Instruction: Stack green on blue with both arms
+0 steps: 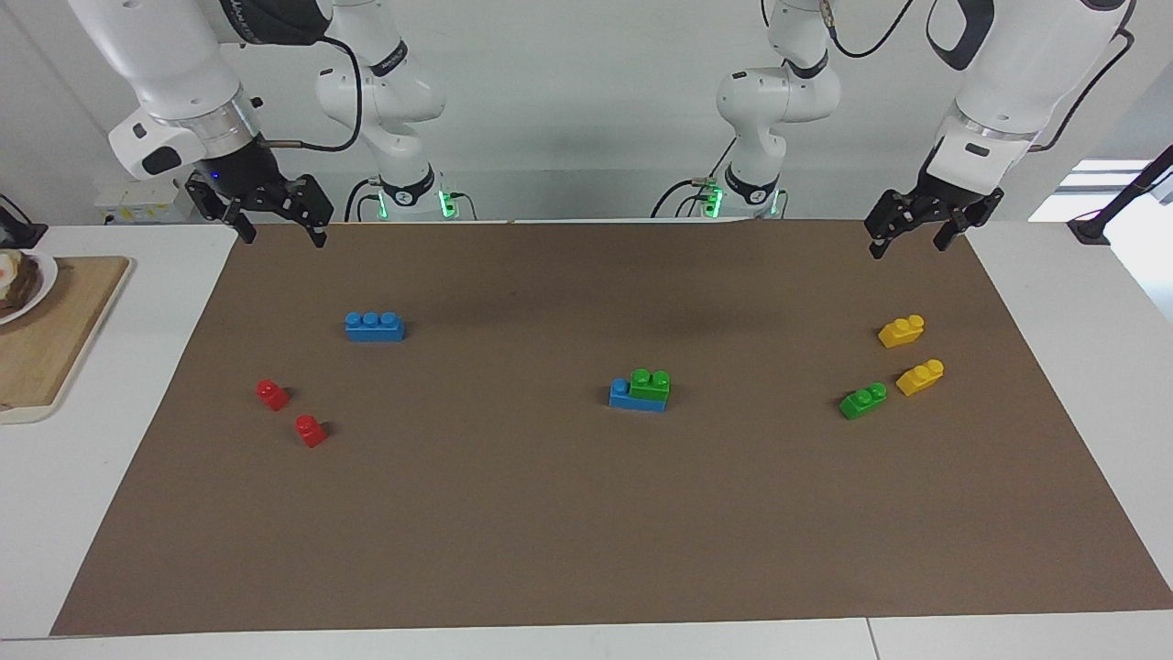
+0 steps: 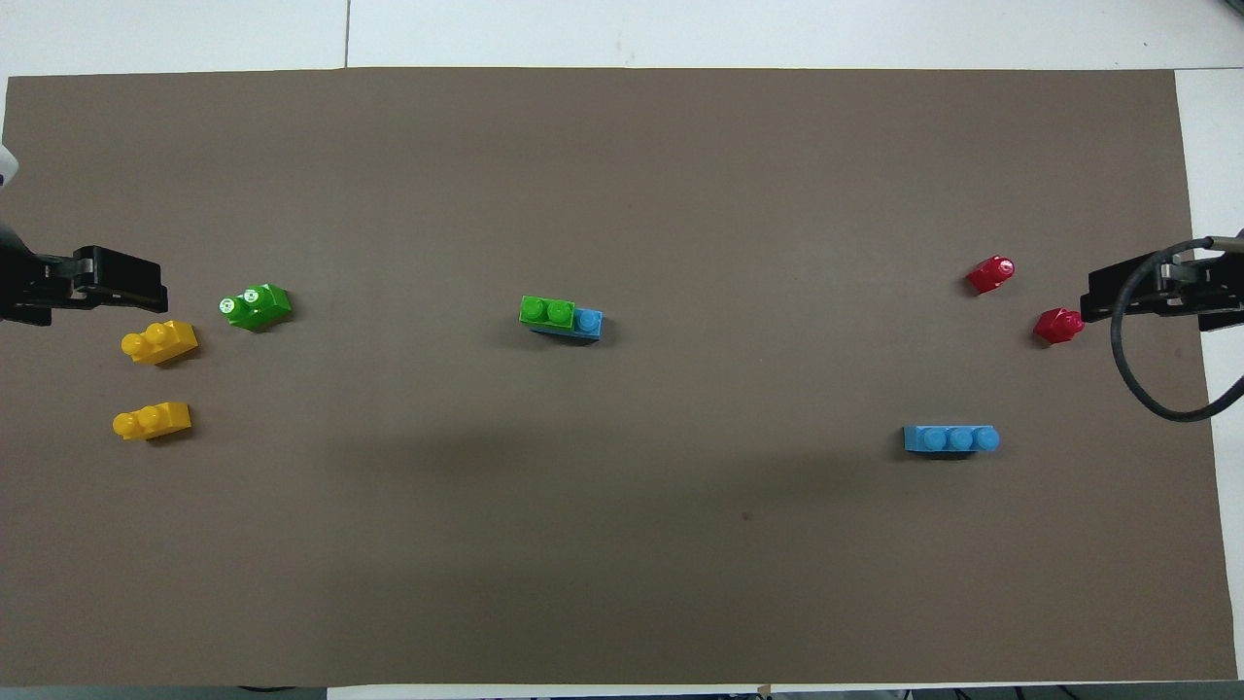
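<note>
A green brick (image 1: 651, 383) sits stacked on a blue brick (image 1: 627, 398) at the middle of the brown mat; the stack also shows in the overhead view (image 2: 546, 311). A second green brick (image 1: 863, 401) (image 2: 255, 305) lies loose toward the left arm's end. A second blue brick (image 1: 374, 326) (image 2: 950, 439) lies loose toward the right arm's end. My left gripper (image 1: 907, 246) (image 2: 146, 282) is open and empty, raised over the mat's edge by the yellow bricks. My right gripper (image 1: 283, 238) (image 2: 1093, 297) is open and empty, raised over the mat's edge at its own end.
Two yellow bricks (image 1: 901, 331) (image 1: 920, 377) lie beside the loose green brick. Two red bricks (image 1: 271, 394) (image 1: 311, 430) lie farther from the robots than the loose blue brick. A wooden board (image 1: 55, 339) with a plate stands off the mat at the right arm's end.
</note>
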You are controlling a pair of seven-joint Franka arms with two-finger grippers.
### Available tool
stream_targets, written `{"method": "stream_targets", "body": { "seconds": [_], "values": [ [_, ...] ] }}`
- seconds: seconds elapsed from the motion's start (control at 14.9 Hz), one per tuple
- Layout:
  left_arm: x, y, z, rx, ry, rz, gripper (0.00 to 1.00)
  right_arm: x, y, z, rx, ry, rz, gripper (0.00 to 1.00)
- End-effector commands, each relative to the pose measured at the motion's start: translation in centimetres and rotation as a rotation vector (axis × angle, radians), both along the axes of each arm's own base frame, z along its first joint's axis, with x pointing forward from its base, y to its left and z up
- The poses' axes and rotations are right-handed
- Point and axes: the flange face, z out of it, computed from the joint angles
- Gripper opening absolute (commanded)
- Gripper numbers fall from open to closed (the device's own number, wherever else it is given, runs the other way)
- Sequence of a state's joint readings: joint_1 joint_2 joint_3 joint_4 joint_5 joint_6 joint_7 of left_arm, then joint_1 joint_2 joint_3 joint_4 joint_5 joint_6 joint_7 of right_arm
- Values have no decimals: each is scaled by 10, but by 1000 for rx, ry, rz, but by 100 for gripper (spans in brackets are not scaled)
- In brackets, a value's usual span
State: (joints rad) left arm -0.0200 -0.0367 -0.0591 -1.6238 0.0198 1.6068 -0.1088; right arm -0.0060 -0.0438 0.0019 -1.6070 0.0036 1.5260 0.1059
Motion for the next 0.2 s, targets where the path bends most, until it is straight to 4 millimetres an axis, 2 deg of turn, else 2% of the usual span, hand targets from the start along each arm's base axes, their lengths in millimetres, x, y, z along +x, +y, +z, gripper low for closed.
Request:
{"method": "stream_targets", "body": {
  "seconds": [0.0,0.13],
  "values": [
    [2,-4,0,-13,-14,-13,100,-4,-5,0,-24,11,24,100],
    [2,-4,0,-13,-14,-13,100,-4,-5,0,-24,11,24,100]
  ]
}}
